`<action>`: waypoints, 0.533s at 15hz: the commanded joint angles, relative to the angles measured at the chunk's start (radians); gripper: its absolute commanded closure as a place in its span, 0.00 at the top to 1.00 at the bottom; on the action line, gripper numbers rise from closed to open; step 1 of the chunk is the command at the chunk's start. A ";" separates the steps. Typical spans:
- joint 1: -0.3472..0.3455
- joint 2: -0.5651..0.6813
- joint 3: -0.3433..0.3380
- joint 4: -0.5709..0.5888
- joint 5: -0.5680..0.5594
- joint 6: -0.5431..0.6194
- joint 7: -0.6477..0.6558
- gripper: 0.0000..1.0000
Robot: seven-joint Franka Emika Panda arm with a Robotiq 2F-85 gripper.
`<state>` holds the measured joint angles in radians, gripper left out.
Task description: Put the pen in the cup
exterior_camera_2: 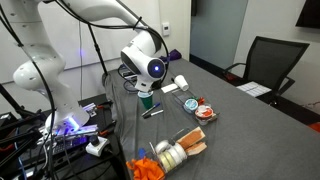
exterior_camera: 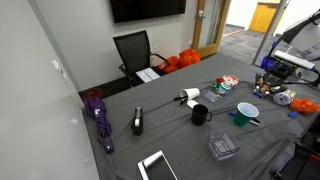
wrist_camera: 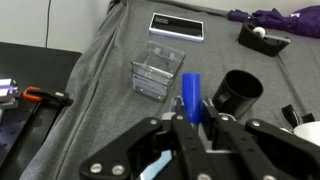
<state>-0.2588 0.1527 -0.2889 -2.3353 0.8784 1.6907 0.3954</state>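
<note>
My gripper [wrist_camera: 192, 125] is shut on the blue pen [wrist_camera: 191, 94], which sticks out upright between the fingers in the wrist view. The teal-green cup [exterior_camera: 246, 113] with a white inside stands on the grey table, right of the black mug [exterior_camera: 200, 115]. In an exterior view the gripper [exterior_camera_2: 146, 88] hangs just above the cup [exterior_camera_2: 147, 102]. In the wrist view I cannot make out the cup for certain; the fingers cover the bottom of the picture.
The black mug [wrist_camera: 237, 92] and a clear plastic box [wrist_camera: 158, 68] are close ahead of the gripper. A tablet [wrist_camera: 176, 24], a purple umbrella [exterior_camera: 98, 115], a white roll [exterior_camera: 188, 97] and a dark marker [exterior_camera_2: 152, 112] lie on the table. A chair [exterior_camera: 135, 50] stands behind it.
</note>
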 commanded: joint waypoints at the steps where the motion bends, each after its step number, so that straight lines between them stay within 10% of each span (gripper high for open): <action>1: -0.020 0.047 -0.002 0.021 0.022 -0.111 -0.056 0.05; 8: -0.023 0.157 0.002 0.069 0.090 -0.213 -0.120 0.05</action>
<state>-0.2682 0.2424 -0.2917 -2.3085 0.9292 1.5273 0.3203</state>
